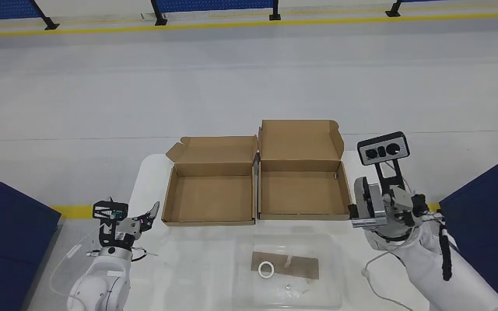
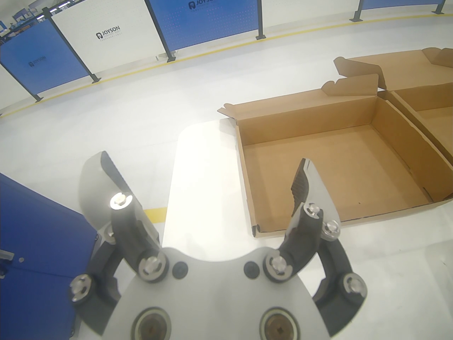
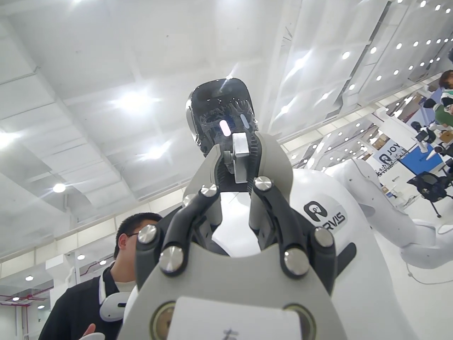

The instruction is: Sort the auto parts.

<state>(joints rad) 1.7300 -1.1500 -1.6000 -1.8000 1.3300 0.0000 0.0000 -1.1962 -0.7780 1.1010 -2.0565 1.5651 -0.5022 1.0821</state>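
My right gripper [image 3: 238, 157] is raised and turned upward, shut on a small grey metal part [image 3: 240, 164]; in the top view that gripper [image 1: 373, 204] stands at the table's right side beside the right cardboard box [image 1: 302, 193]. My left gripper [image 2: 203, 164] is open with nothing between its fingers, low over the table's left edge [image 1: 134, 220], just short of the left cardboard box [image 2: 336, 175]. Both boxes are open and hold nothing. At the table's front middle a clear tray [image 1: 331, 260] holds a white ring [image 1: 266, 270], a few small parts [image 1: 289, 288] and a brown cardboard strip [image 1: 302, 267].
The two boxes stand side by side with their lids folded back, the left one [image 1: 210, 198] touching the right one. Blue panels [image 1: 19, 233] flank the table on both sides. Bare white tabletop [image 1: 194, 256] lies between the left gripper and the tray.
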